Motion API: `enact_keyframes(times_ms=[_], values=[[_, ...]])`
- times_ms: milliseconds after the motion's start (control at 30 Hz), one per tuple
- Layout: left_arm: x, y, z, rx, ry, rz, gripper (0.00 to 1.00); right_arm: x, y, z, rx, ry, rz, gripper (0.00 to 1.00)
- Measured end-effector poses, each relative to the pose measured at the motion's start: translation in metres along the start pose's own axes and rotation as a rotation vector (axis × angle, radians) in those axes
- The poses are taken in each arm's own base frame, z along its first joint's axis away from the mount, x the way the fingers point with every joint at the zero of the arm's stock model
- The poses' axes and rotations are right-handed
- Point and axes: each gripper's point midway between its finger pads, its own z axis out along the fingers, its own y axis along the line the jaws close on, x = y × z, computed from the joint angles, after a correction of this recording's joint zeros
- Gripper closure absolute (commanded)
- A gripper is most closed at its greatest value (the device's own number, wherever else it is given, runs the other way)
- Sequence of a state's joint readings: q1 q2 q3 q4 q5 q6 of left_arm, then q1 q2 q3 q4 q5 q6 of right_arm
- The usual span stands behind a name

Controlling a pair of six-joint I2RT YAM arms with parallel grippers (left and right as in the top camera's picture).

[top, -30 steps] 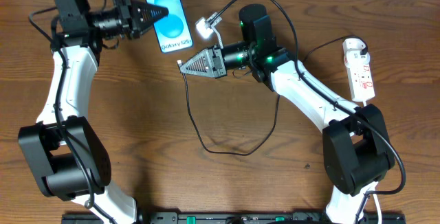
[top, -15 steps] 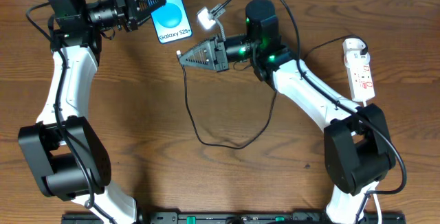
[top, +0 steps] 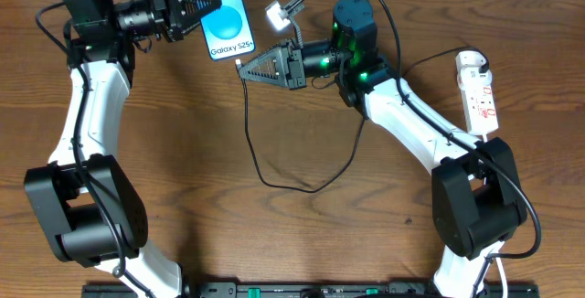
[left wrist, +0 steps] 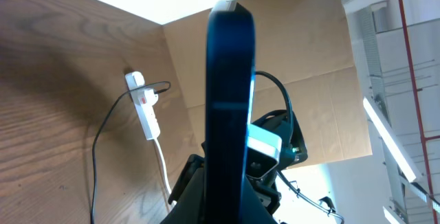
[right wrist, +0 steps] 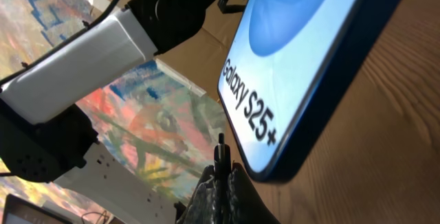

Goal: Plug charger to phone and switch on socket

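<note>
Right fingers (right wrist: 218, 186): While they are pinched shut on the charger's plug tip (right wrist: 220, 148), we see that tip poking out between them, just beside the phone's bottom end and not yet in it.
Left fingers (top: 208, 5): Closed on the phone (top: 224, 15), gripping it by its long left edge at the far side of the worktop (top: 183, 152). The left wrist view shows it edge-on between them.
Phone: Screen lit and facing up in the overhead view, its text end towards the right fingers. We can tell that that end hangs clear of the wood.
Step in hand: We judge this to be the mating of plug and port. The port is not visible to us, so we would line the tip square with the middle of the bottom edge, push straight along the phone's length, and keep the left grip firm against the shove.
Charger (top: 265, 175): Its black cable drops from the tip into a slack loop on the worktop. A snag there could pull the tip off line.
Socket (top: 480, 92): It lies well apart at the right edge, with its white cord (left wrist: 163, 172) trailing. We cannot read its switch.
In the way: The right arm (top: 402, 120) spans the space between phone and socket.
</note>
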State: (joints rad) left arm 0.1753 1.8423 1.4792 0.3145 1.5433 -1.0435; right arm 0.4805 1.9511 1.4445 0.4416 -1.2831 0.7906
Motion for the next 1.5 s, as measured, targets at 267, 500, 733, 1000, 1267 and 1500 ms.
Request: enact_keyframes(times_ms=[267,500,733,1000,1267,1500], values=[[0.0014,-0.0006,0.0030,0.003,0.007,0.001,0.93,-0.0005,0.0005,0.0000,-0.001,-0.001,0.016,0.99],[0.0015,-0.0006,0.0030,0.003,0.007,0.001,0.93,-0.0014,0.0002,0.0000,0.002,-0.005,0.024,0.99],[0.0014,-0.0006,0.0030,0.002,0.007,0.001,0.93,-0.0033,-0.0011,0.0000,0.010,-0.015,0.025,0.99],[0.0014,-0.0005,0.0030,0.002,0.007,0.007,0.93,-0.0026,-0.0005,0.0000,0.006,-0.011,0.025,0.99],[0.0014,-0.0006,0.0030,0.003,0.007,0.046,0.93,-0.0029,0.0014,-0.0033,-0.007,-0.005,0.049,0.99],[0.0013,-0.0008,0.0030,0.003,0.007,0.049,0.93,-0.0042,0.0037,-0.0041,-0.020,-0.004,0.060,0.99]])
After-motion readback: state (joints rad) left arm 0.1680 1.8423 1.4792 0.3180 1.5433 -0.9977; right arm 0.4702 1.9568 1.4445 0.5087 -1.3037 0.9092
